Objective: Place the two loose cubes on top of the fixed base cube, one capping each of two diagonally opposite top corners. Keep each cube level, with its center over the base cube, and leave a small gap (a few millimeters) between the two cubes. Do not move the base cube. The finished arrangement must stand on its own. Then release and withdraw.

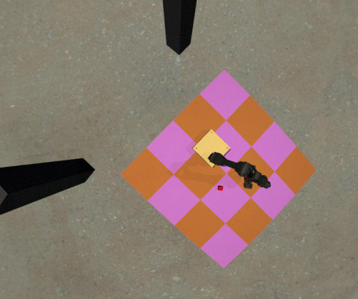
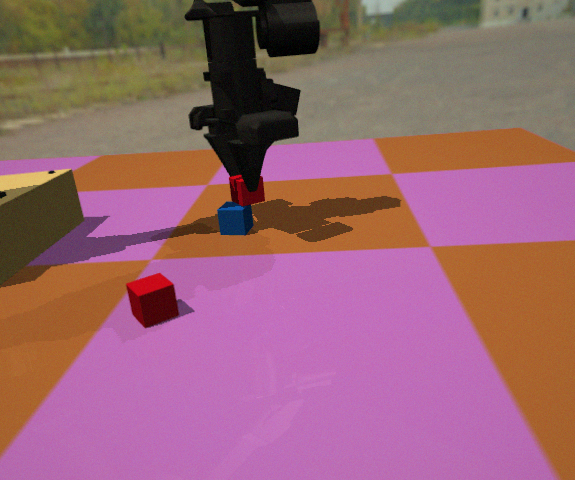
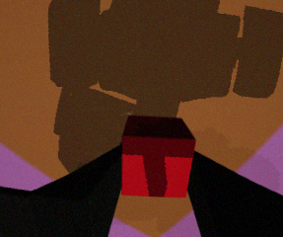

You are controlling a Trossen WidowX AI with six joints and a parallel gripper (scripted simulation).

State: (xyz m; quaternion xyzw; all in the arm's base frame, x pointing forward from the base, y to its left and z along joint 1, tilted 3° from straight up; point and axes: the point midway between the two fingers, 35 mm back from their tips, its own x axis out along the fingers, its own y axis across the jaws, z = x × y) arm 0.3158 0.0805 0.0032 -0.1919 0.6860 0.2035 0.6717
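My gripper (image 2: pixel 245 186) (image 3: pixel 154 155) is shut on a red cube, with one finger on each side. The held red cube (image 2: pixel 249 199) (image 3: pixel 175 173) looks about level. In the exterior view it shows just above the blue base cube (image 2: pixel 234 221) and slightly to its right. Whether the two cubes touch cannot be told. The base cube stands on an orange square and is not seen in the wrist view, where the held cube and fingers block part of the mat. The other red cube (image 1: pixel 220 187) (image 2: pixel 154 302) lies flat on a pink square, nearer the exterior camera.
The arm's tan base plate (image 1: pixel 209 141) (image 2: pixel 44 214) stands on the checkered mat (image 1: pixel 223 93) (image 2: pixel 328 335), left of the cubes in the exterior view. The arm reaches from it and hides part of the work area from above. Two black posts (image 1: pixel 179 25) (image 1: pixel 43 183) lie outside the mat.
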